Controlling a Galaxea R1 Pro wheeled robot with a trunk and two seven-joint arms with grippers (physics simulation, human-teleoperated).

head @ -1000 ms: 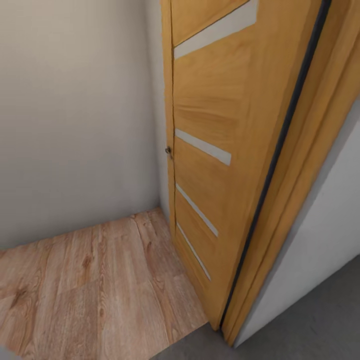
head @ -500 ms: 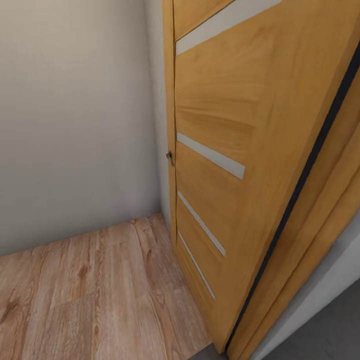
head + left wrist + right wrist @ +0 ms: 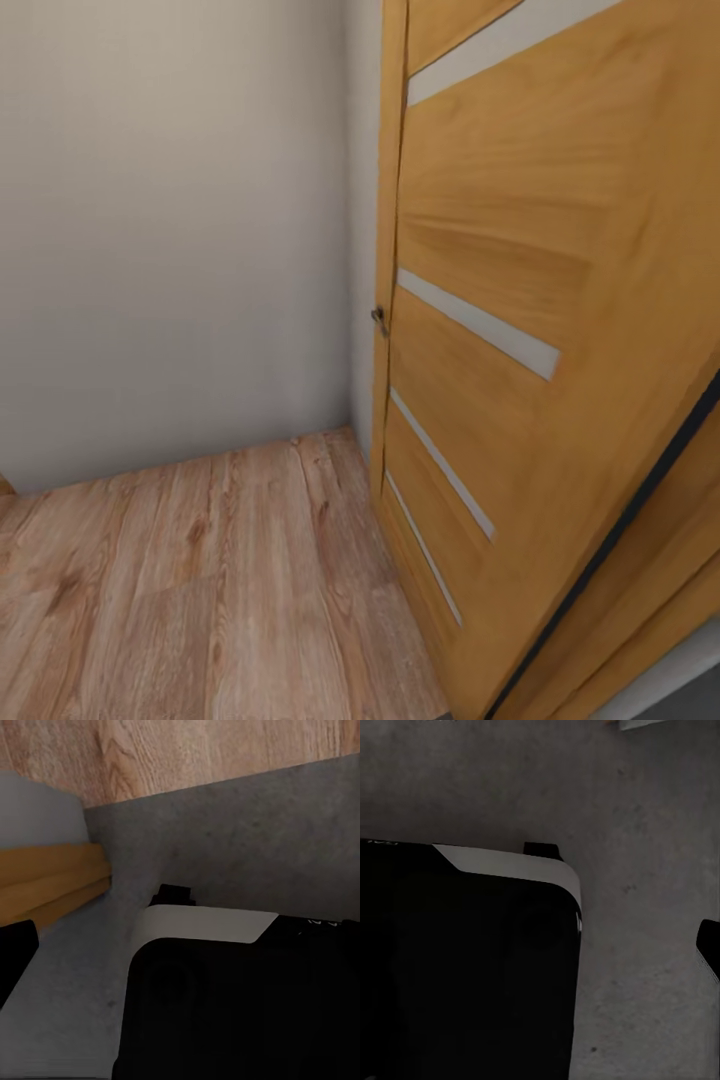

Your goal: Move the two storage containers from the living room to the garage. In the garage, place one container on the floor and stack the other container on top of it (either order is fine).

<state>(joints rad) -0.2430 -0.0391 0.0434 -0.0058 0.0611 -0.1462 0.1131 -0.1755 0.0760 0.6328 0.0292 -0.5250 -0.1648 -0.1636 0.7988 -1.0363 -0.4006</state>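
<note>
Orange door (image 3: 520,300) ajar by wood floor (image 3: 200,590), grey concrete (image 3: 645,810) under base; gripper states can't tell

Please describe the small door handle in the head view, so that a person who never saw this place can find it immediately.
Start from the big orange wooden door that stands open on the right, with pale horizontal strips across it. Follow its left edge, next to the white wall, down to about mid-height. There the door handle sticks out: a small dark metallic lever, the only non-wooden piece on that edge.
</note>
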